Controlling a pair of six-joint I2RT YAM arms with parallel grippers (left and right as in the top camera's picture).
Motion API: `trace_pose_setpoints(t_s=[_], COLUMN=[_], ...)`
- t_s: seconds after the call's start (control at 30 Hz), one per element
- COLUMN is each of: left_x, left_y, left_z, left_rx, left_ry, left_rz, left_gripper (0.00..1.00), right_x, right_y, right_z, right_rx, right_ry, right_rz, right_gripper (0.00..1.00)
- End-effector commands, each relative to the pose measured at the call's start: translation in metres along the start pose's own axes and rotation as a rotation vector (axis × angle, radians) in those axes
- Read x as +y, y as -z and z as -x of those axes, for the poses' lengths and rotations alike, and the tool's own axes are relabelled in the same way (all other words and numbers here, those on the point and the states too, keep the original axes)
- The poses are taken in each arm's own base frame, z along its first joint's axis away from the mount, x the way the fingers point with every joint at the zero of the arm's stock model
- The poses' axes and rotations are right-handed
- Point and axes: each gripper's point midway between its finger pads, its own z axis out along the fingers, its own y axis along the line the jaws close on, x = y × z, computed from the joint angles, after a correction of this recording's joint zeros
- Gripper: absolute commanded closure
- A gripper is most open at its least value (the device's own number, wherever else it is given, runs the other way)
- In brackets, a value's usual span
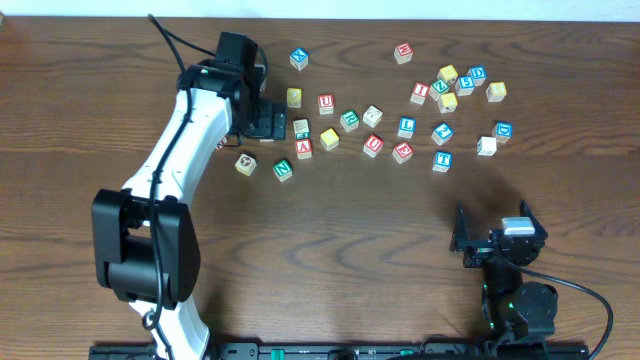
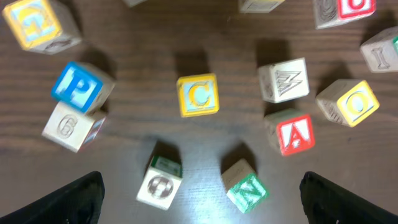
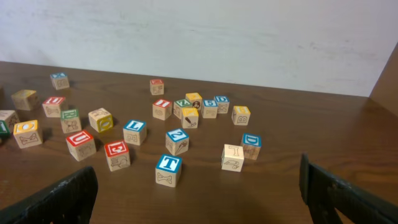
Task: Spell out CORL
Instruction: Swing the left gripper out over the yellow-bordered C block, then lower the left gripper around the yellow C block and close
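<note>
Currently no letter is placed; left hand (image 2: pixel 200 186) hovers over C cube (image 2: pixel 198 94), jaws spread, holding nothing; right hand (image 3: pixel 199 186) likewise.

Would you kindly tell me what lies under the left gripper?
The yellow C cube sits under the left gripper, per the wrist view; overhead, the gripper hides it.
</note>
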Motion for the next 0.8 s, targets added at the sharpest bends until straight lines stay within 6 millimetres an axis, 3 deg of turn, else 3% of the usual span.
trace_pose_setpoints(t_s=[0.0, 0.37, 0.77], left_x=[-0.001, 0.004, 0.009], left_y=[-0.009, -0.05, -0.09], left_z=[0.01, 0.019, 0.014], left_rx=[-0.021, -0.028, 0.007], left_ry=[0.001, 0.002, 0.007], left_rz=[0.015, 0.033, 0.054], left_gripper=[0.01, 0.01, 0.01], right_x=[-0.001, -0.001, -0.001], right_y=[0.0, 0.0, 0.0], right_z=[-0.001, -0.001, -0.001], right_rx=[0.002, 0.002, 0.002], right_ry=[0.001, 0.001, 0.001], right_rz=[-0.003, -0.003, -0.003], right_gripper=[0.01, 0.01, 0.01])
